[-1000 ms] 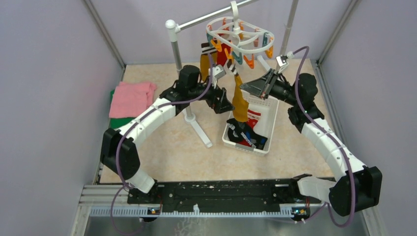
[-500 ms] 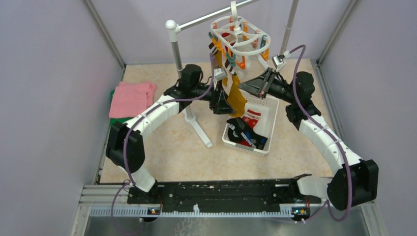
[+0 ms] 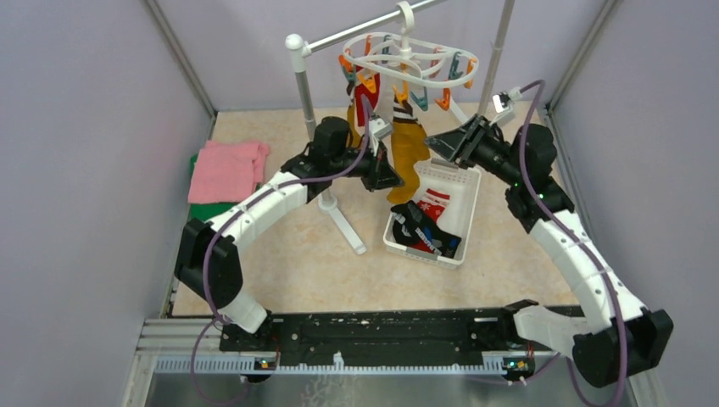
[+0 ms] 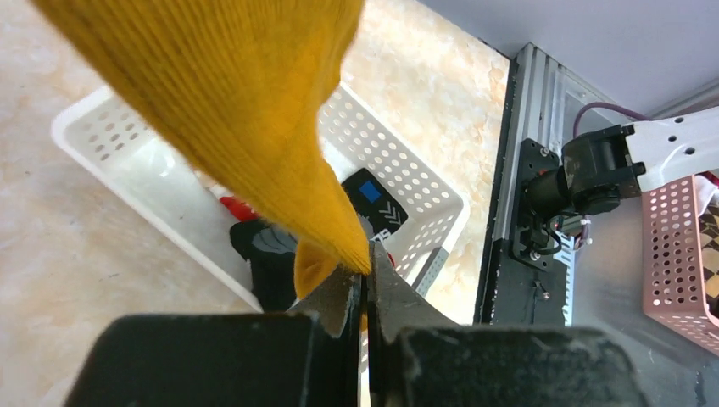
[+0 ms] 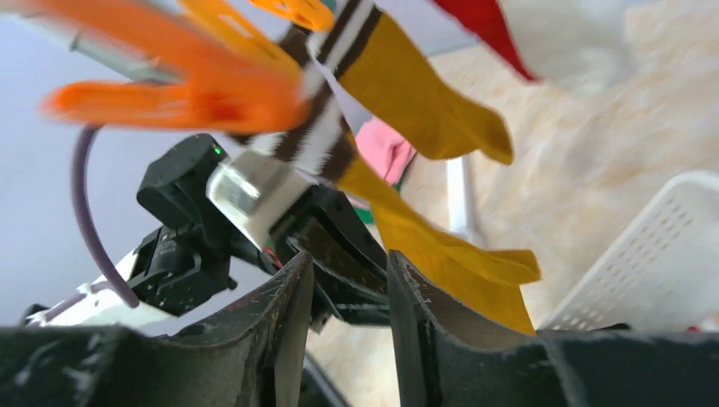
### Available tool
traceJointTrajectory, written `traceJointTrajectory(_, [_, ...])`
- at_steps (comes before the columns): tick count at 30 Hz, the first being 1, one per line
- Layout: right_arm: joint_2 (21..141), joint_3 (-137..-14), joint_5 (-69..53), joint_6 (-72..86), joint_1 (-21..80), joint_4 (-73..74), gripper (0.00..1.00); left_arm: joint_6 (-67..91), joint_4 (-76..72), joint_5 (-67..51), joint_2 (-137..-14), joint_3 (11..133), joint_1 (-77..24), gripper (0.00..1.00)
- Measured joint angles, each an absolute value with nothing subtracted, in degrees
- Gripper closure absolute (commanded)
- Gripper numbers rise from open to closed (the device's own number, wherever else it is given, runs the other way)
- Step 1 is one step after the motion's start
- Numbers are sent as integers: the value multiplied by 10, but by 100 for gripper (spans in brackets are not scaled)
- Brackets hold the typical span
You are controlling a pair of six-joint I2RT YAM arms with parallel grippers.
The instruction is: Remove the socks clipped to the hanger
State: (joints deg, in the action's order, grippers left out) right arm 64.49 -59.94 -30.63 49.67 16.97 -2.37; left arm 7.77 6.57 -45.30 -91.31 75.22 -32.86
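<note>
**Left pincer clamped on the mustard sock's toe; the cuff is not yet free of its clip**

The left pincer [image 4: 366, 271] is closed tight on the lower tip of the mustard sock [image 4: 246, 110], with only a thin fold of fabric between its fingers. The right pincer [image 5: 349, 259] stands partly open and holds nothing. It is just beside the hanger [image 3: 413, 68], facing the sock's striped cuff [image 5: 314, 136], which an orange clip [image 5: 169, 106] seems to grip.

The hanger hangs by its hook from the pole rack [image 3: 303, 76] at the back of the desk. More socks dangle under it, among them a second mustard one. The white basket [image 3: 462, 216] below already holds a black sock and a red-and-white one.

The weak point looks to be the small bite. A firm pull could slide the fabric out of the fingers before the clip lets go.

Nothing steadies the frame either. A sideways tug would likely swing or tilt the hanger, perhaps unseating its hook, and might drag the neighbouring mustard sock along.

The sock hangs near the basket's near-left edge, so once freed it could fall outside the basket.
</note>
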Motion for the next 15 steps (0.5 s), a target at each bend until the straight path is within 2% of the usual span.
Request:
traceJointTrajectory(8, [534, -668, -110, 376, 269, 77, 55, 69, 83, -389, -918, 765, -412, 100])
traceJointTrajectory(12, [523, -707, -35, 344, 308, 97, 54, 60, 82, -368, -926, 771, -418, 100])
traceJointTrajectory(15, [556, -759, -17, 322, 345, 114, 48, 55, 83, -354, -934, 775, -419, 100])
